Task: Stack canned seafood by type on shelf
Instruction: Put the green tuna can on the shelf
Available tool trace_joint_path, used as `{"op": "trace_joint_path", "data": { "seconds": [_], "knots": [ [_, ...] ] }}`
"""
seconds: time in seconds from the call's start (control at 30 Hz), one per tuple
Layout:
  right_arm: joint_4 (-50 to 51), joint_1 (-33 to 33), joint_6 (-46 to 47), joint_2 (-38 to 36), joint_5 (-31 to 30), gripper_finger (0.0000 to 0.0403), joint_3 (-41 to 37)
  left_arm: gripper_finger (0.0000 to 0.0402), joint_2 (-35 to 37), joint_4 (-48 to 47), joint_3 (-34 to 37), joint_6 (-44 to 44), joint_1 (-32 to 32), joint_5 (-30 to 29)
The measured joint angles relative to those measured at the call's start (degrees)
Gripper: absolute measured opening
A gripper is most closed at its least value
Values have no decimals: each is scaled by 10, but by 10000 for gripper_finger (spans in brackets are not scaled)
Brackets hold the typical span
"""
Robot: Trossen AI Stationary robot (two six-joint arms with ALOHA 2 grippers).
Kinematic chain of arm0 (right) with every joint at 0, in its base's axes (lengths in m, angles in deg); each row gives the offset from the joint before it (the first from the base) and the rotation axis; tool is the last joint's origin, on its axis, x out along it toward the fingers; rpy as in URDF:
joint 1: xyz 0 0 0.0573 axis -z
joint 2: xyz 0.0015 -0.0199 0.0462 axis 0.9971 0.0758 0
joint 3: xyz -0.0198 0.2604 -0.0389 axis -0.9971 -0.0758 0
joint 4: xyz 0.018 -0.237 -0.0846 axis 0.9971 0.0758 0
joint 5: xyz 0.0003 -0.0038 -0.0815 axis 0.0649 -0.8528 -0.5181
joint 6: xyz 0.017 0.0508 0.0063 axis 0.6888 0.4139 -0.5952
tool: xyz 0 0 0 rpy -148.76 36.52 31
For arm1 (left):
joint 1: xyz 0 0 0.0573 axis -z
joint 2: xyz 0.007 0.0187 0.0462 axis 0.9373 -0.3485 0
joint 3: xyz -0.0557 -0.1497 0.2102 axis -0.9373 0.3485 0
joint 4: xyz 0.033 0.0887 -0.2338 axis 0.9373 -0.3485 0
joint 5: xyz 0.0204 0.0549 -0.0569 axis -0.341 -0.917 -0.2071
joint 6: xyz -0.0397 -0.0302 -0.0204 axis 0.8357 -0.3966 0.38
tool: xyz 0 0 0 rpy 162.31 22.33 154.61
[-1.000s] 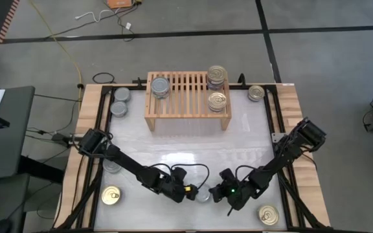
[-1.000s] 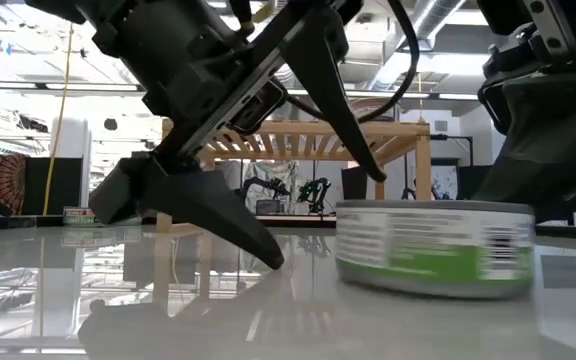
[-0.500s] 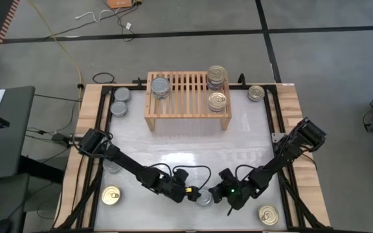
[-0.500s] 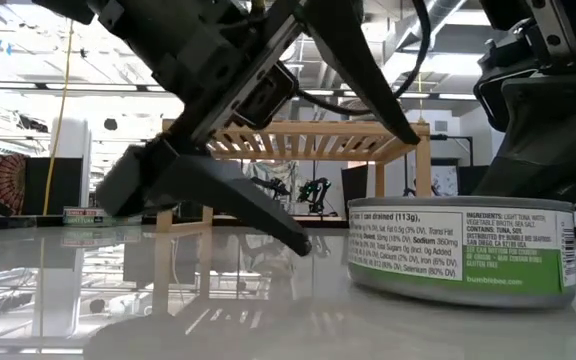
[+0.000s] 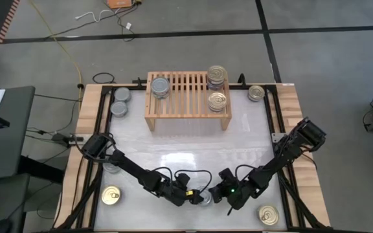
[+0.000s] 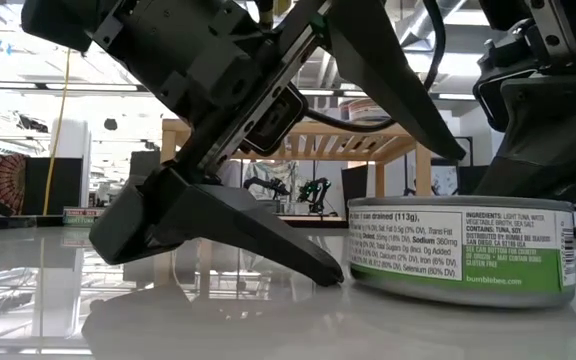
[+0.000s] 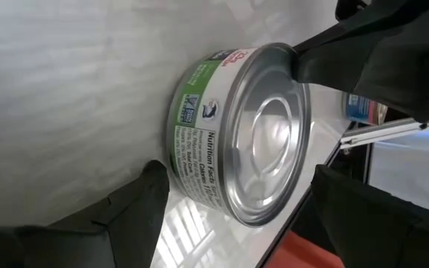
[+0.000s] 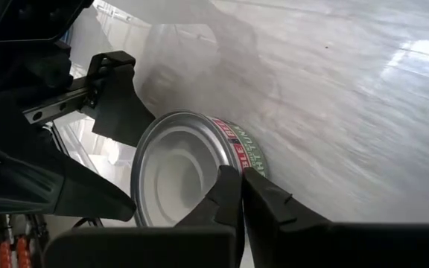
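— High view?
— Shows 1 tin (image 5: 204, 199) lying flat by the table's near edge, just beside the left gripper (image 5: 194, 196). Puts the right gripper (image 5: 226, 193) on its other side, and the shelf (image 5: 186, 84) well apart.
— Low view?
— Catches 1 left finger (image 6: 238, 225) low, tip at the tin's base, possibly touching; hard to tell.
— Left wrist view?
— Frames the tin between 2 spread fingers (image 7: 125, 216), flat top toward the camera. Open, straddling, gripping nothing yet.
— Right wrist view?
— Finds that gripper's fingers (image 8: 229, 197) pressed together and empty, tips beside the rim. Looks like the left's grab.
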Motion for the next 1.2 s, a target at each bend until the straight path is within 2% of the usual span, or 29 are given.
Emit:
{"op": "trace_joint_path", "data": {
  "seconds": [0.47, 0.7, 1.2],
  "knots": [
    [0, 0, 0, 1, 9, 22, -1, 318, 0, -7, 0, 0, 0, 23],
    [0, 0, 0, 1, 9, 23, -1, 318, -1, 4, 1, 4, -1, 4],
    [-13, 0, -16, 1, 8, 24, -1, 308, -1, 23, 1, 4, -17, 6]
  ]
}}
